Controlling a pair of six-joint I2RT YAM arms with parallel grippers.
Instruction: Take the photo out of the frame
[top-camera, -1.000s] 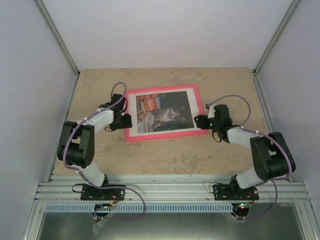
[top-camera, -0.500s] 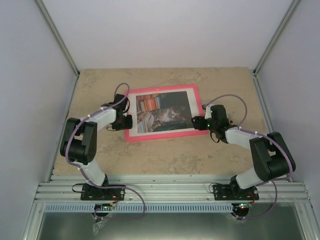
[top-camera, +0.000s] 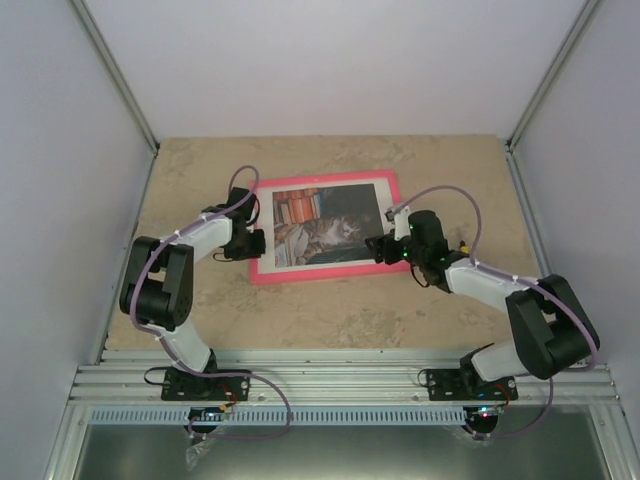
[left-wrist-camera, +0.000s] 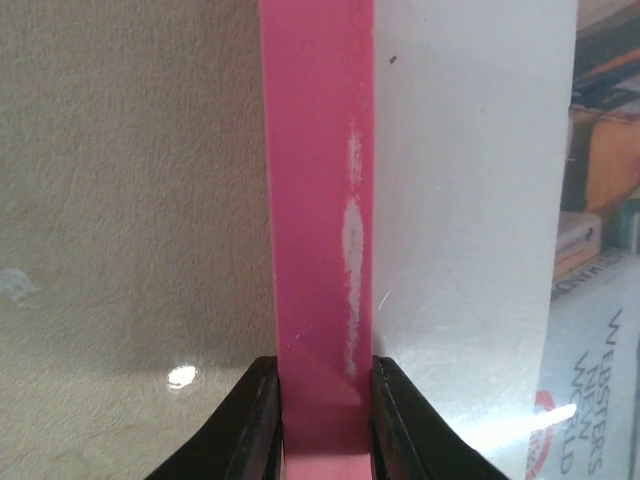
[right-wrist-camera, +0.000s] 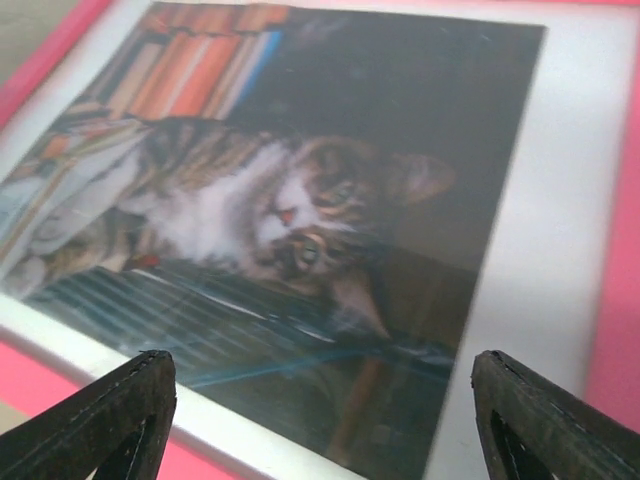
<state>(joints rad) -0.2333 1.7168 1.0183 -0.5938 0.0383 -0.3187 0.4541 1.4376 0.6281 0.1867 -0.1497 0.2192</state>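
The pink frame (top-camera: 322, 271) lies flat, face up, in the middle of the table. The photo (top-camera: 322, 226) of a tabby cat and books sits inside it behind a white border. My left gripper (top-camera: 258, 241) is shut on the frame's left rail; in the left wrist view both fingers pinch the pink strip (left-wrist-camera: 318, 200). My right gripper (top-camera: 374, 247) is open and hovers over the frame's right front part. In the right wrist view the photo (right-wrist-camera: 290, 200) fills the picture between my spread fingertips (right-wrist-camera: 120, 410).
The table (top-camera: 200, 170) is beige stone-patterned, with grey walls on three sides. A metal rail (top-camera: 340, 385) runs along the near edge by the arm bases.
My right gripper has moved left from beside the frame's right rail to over the photo. My left gripper has stayed at the left rail.
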